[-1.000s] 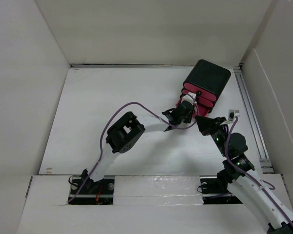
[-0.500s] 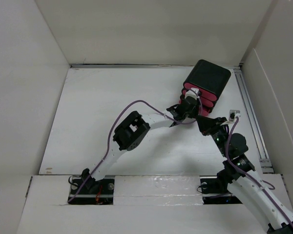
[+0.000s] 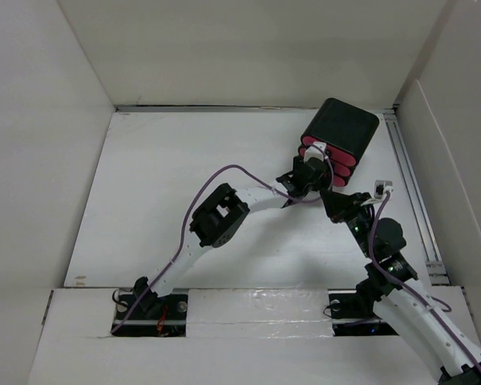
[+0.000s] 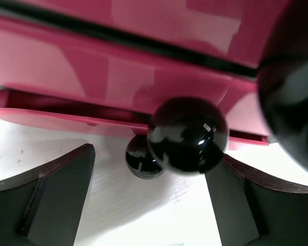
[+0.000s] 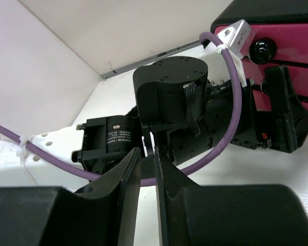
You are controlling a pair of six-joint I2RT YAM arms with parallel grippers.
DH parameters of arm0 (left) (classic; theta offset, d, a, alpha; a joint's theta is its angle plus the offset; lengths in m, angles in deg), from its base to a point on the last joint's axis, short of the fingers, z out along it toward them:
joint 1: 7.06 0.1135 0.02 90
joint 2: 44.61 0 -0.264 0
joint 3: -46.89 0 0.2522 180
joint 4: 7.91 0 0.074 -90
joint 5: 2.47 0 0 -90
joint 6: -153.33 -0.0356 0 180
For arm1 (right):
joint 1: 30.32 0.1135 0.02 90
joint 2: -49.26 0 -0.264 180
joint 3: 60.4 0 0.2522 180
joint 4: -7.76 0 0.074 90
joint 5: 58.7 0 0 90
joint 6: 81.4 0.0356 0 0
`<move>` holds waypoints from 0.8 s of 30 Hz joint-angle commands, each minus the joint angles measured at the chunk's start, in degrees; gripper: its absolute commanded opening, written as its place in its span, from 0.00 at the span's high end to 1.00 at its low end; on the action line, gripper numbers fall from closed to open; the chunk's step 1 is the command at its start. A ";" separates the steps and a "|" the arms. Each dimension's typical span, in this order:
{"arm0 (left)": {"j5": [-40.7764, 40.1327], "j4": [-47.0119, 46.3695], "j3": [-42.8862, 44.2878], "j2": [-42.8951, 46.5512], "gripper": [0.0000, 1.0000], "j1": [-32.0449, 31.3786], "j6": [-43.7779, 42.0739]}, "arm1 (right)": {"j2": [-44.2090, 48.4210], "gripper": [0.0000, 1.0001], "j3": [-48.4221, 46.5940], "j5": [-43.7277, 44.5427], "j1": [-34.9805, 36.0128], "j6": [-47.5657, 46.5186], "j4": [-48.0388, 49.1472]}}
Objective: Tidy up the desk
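On the white desk [image 3: 168, 184] a black box [image 3: 345, 124] with pink drawers [image 3: 330, 157] stands at the back right. My left gripper [image 3: 311, 169] is up against the drawer fronts. In the left wrist view it [image 4: 151, 156] is open wide, with a glossy black knob [image 4: 187, 134] between the fingers and touching neither. A second knob [image 4: 142, 159] sits lower, on the bottom drawer [image 4: 66, 115], which stands out a little. My right gripper [image 3: 334, 200] hovers just to the right of the left wrist. Its jaws [image 5: 149, 154] are parted by a slim gap and hold nothing.
White walls enclose the desk on three sides. A metal rail [image 3: 409, 176] runs along the right edge next to the box. The left arm's purple cable [image 5: 231, 87] loops close in front of my right gripper. The two wrists are nearly touching.
My left gripper moved toward the box and a pulled-out pink drawer slid in with it. Its jaws then opened off the knob. The right arm has held still.
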 commanded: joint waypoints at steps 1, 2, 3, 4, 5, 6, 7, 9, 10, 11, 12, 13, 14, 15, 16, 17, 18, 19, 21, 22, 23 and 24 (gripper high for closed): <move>-1.30 0.52 3.80 -0.87 0.19 0.34 0.52 | -0.45 0.77 -0.84 0.29 0.58 -0.19 2.65; -1.21 0.95 4.76 -1.14 0.18 0.34 0.43 | -0.53 0.77 -0.93 0.29 0.58 -0.19 2.65; -1.04 1.13 5.12 -1.31 0.17 0.34 0.52 | -0.62 0.77 -0.84 0.29 0.58 -0.19 2.74; -1.12 1.31 5.39 -1.49 0.15 0.34 0.43 | -0.53 0.77 -0.93 0.29 0.58 -0.19 2.74; -0.77 1.66 5.82 -1.58 0.15 0.34 0.43 | -0.53 0.77 -0.84 0.29 0.58 -0.19 2.74; -0.60 1.75 6.00 -1.58 0.15 0.34 0.52 | -0.53 0.77 -0.84 0.38 0.58 -0.27 2.74; -0.51 1.84 5.83 -1.23 0.14 0.34 0.52 | -0.53 0.77 -0.76 0.47 0.58 -0.27 2.74; 0.63 -0.78 1.90 0.69 0.14 0.34 0.78 | -0.71 0.77 -0.84 0.64 0.58 -0.27 2.83; 0.63 -0.80 1.87 1.49 0.14 0.34 0.79 | -0.71 0.77 -0.84 0.64 0.58 -0.27 2.83; 1.16 -2.28 -0.74 2.54 0.14 0.34 0.87 | -0.80 0.77 -0.84 0.56 0.58 -0.36 2.74; 1.42 -3.42 -2.59 3.60 0.14 0.34 0.87 | -0.80 0.77 -0.84 0.56 0.58 -0.28 2.83; 1.51 -4.65 -4.70 6.48 0.14 0.34 0.70 | -0.80 0.77 -0.84 0.64 0.58 -0.45 2.74; 1.60 -7.54 -9.33 8.16 0.13 0.34 0.61 | -0.62 0.77 -0.84 0.73 0.58 -0.36 2.74; 1.34 -8.87 -12.25 9.83 0.13 -0.19 0.44 | -0.62 0.77 -0.76 0.91 0.58 -0.45 2.66; 0.99 -10.63 -14.97 13.76 0.13 -0.80 0.17 | -0.62 0.77 -0.93 0.91 0.58 -0.54 2.57; -0.14 -14.56 -21.01 16.24 0.01 -0.81 -0.09 | -0.53 0.77 -0.76 1.00 0.58 -0.45 2.57; -0.50 -15.99 -23.94 18.26 0.01 -1.42 -0.44 | -0.53 0.77 -0.84 1.08 0.58 -0.45 2.57; -0.86 -17.40 -26.58 22.46 0.01 -1.42 -0.97 | -0.53 0.76 -0.84 1.08 0.58 -0.54 2.57; -2.79 -20.57 -33.26 26.26 0.01 -2.04 -1.32 | -0.62 0.74 -0.84 1.35 0.58 -0.63 2.48; -3.31 -20.84 -34.94 29.59 0.01 -2.04 -1.06 | -0.53 0.74 -0.84 1.43 0.58 -0.54 2.48; -4.19 -21.62 -38.78 31.27 0.01 -2.04 -0.19 | -0.45 0.73 -0.84 1.70 0.58 -0.71 2.22; -4.72 -22.06 -41.17 32.86 0.01 -2.04 0.17 | -0.01 0.71 -0.93 2.13 0.58 -0.63 1.95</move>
